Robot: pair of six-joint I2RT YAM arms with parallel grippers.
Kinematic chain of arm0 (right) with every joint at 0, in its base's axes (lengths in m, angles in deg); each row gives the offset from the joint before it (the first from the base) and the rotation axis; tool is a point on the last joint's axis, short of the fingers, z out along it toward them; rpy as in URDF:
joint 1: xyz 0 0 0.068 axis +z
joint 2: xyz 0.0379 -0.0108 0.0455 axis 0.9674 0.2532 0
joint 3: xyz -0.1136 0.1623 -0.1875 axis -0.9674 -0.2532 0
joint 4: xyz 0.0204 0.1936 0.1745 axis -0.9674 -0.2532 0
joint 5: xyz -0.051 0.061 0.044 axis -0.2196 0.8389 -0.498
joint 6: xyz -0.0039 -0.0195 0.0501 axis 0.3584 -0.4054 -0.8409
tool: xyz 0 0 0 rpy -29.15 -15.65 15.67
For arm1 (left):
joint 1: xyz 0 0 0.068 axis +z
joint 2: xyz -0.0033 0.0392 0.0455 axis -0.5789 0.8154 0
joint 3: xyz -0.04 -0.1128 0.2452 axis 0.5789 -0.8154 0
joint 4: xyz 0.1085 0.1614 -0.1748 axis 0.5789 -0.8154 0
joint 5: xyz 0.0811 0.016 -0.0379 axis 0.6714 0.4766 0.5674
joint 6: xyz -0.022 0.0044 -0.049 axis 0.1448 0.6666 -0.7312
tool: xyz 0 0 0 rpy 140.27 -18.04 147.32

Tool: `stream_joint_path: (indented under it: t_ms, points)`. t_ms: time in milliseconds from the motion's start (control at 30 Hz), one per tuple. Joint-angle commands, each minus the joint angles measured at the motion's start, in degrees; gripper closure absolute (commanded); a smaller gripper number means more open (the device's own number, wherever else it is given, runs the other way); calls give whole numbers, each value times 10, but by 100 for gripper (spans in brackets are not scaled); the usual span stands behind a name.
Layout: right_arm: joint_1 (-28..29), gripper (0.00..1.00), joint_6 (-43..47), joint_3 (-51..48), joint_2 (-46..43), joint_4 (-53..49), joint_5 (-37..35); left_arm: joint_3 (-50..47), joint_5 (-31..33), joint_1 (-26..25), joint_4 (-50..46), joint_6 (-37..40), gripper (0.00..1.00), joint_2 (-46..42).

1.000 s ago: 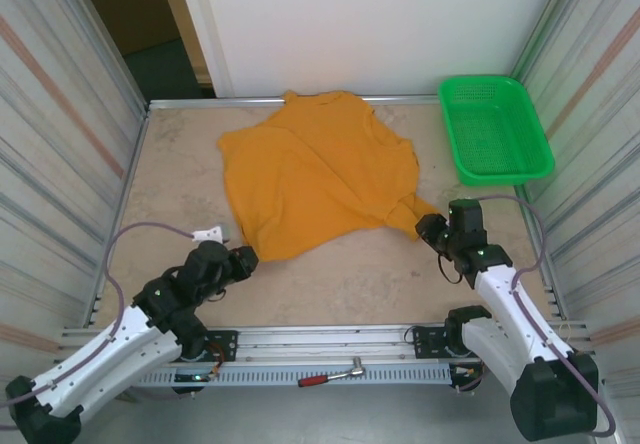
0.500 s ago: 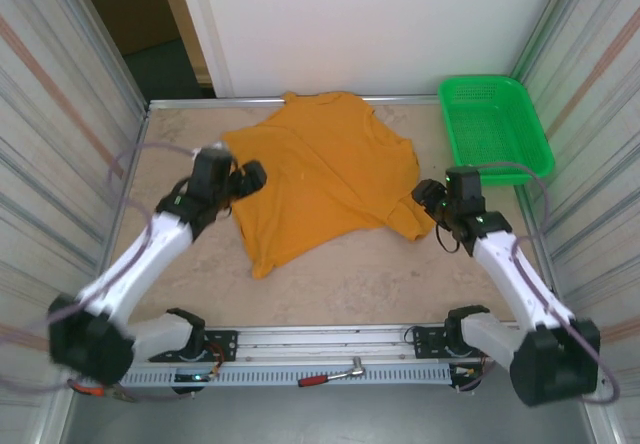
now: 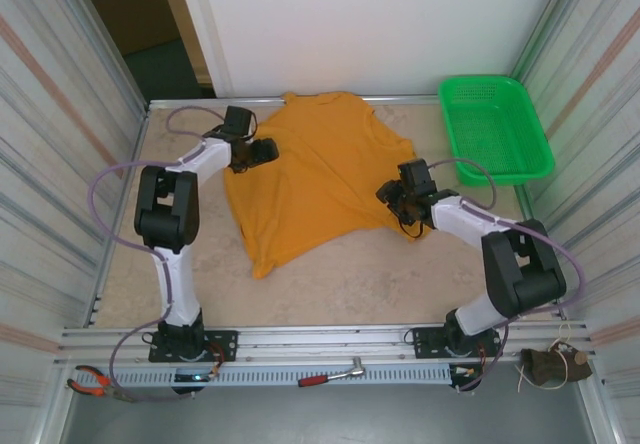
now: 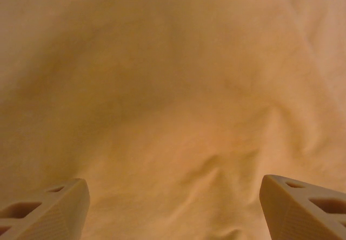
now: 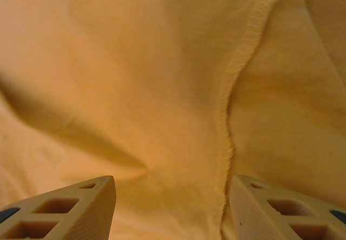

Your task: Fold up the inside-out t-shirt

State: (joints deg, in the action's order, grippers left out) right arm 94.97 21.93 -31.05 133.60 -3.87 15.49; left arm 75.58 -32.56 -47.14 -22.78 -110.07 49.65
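On the table, the orange t-shirt sprawls rumpled across the far half, light and limp I'd say, with the left gripper and right gripper spread wide over its side edges, seemingly holding nothing, so pinch the stitched hem firmly.

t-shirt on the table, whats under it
The t-shirt lies spread on the beige table, whose bare top shows around its near and side edges. Anything beneath the cloth is covered, so I cannot tell whether something lies there.
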Motion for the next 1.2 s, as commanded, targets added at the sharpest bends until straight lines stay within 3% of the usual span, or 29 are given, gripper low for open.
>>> stream_joint_path:
  t_ms: [0, 167, 467, 567, 700, 867, 967, 1067, 1167]
  points:
    - [-10, 43, -38, 10, 32, 14, -12, -59, -28, 16, 12, -10, 18, -23]
    - [-38, 43, -44, 32, 76, -4, 2, -134, -1, 28, -20, -51, 18, -64]
    - [-72, 42, -26, 182, 197, -97, 31, -400, -17, 7, 45, -162, 18, -237]
    - [-72, 42, -8, 262, 251, -138, 39, -511, -25, -36, 79, -229, 18, -312]
    - [-75, 42, 17, 388, 332, -194, 42, -604, 26, -174, 88, -351, 18, -422]
    - [-86, 43, 56, 553, 437, -249, 65, -581, 74, -321, 55, -432, 18, -483]
    - [-93, 44, 97, 582, 429, -246, 90, -508, 107, -362, -8, -402, 17, -500]
    - [-93, 44, 132, 529, 350, -207, 106, -443, 122, -339, -34, -339, 16, -503]
    - [-83, 43, 157, 450, 254, -185, 108, -388, 93, -263, -19, -266, 16, -467]
